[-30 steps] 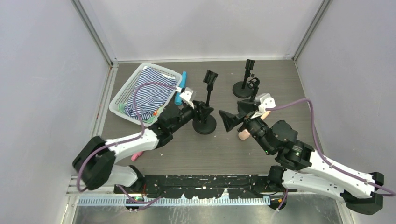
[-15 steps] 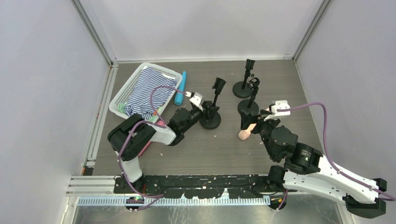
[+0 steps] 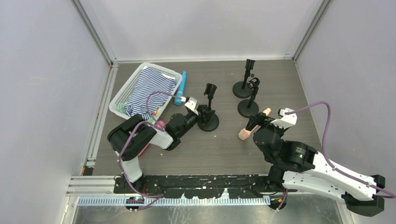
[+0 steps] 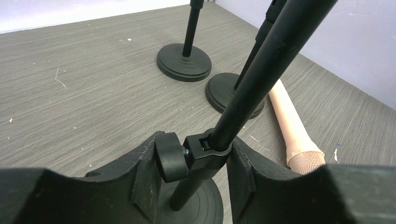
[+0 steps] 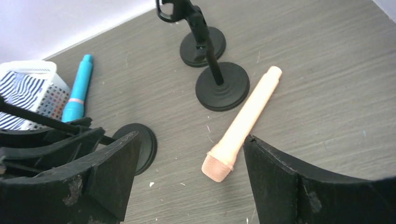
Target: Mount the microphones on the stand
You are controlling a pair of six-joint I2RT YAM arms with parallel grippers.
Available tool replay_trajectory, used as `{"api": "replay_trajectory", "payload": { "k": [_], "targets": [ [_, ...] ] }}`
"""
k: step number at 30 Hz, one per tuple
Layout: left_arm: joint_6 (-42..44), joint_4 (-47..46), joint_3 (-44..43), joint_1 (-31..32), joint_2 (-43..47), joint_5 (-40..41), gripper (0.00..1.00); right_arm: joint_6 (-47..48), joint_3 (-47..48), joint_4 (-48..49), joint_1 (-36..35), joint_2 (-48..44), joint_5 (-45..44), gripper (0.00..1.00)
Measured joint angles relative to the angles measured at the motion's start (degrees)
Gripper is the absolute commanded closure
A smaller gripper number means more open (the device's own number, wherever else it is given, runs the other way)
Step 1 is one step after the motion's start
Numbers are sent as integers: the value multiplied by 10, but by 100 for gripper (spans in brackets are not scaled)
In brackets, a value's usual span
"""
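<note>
My left gripper [image 4: 194, 168] is shut on the joint low on the pole of a black stand [image 4: 261, 65]. That stand [image 3: 208, 116] is at the table's middle, its clip empty. The peach microphone [image 5: 243, 122] lies flat on the table. My right gripper [image 5: 190, 137] hangs open above it, a finger on either side of its head, not touching. From above, the right gripper [image 3: 257, 125] covers the middle of the peach microphone [image 3: 244, 134]. The blue microphone [image 3: 181, 87] lies beside the basket. A bit of the pink microphone [image 3: 159, 124] shows behind my left arm.
Two more black stands [image 3: 243, 88] [image 3: 248, 108] with empty clips are at the back right, close to the peach microphone's tail. A white basket [image 3: 122, 95] holding striped cloth sits at the back left. Walls close in the table on three sides.
My right gripper has swung right, from beside the held stand to over the peach microphone. My left arm has folded in, and the stand it holds tilted right, then came back upright.
</note>
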State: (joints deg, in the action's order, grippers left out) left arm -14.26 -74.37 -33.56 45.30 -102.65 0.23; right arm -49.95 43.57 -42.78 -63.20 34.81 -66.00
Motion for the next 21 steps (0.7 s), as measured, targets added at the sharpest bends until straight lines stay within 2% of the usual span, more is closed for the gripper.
{"api": "replay_trajectory", "payload": {
  "k": [8,12,17,21],
  "targets": [
    [-5,-23,46,0,32,10,31,-150,3,-104,1,43,13,12],
    [-9,-28,79,0,58,20,22,-183,3,-121,26,61,45,9],
    [-24,-23,119,0,97,24,17,-161,-2,-83,169,97,167,7],
    [-49,21,148,0,167,33,16,-137,-24,-34,280,123,279,7]
  ]
}}
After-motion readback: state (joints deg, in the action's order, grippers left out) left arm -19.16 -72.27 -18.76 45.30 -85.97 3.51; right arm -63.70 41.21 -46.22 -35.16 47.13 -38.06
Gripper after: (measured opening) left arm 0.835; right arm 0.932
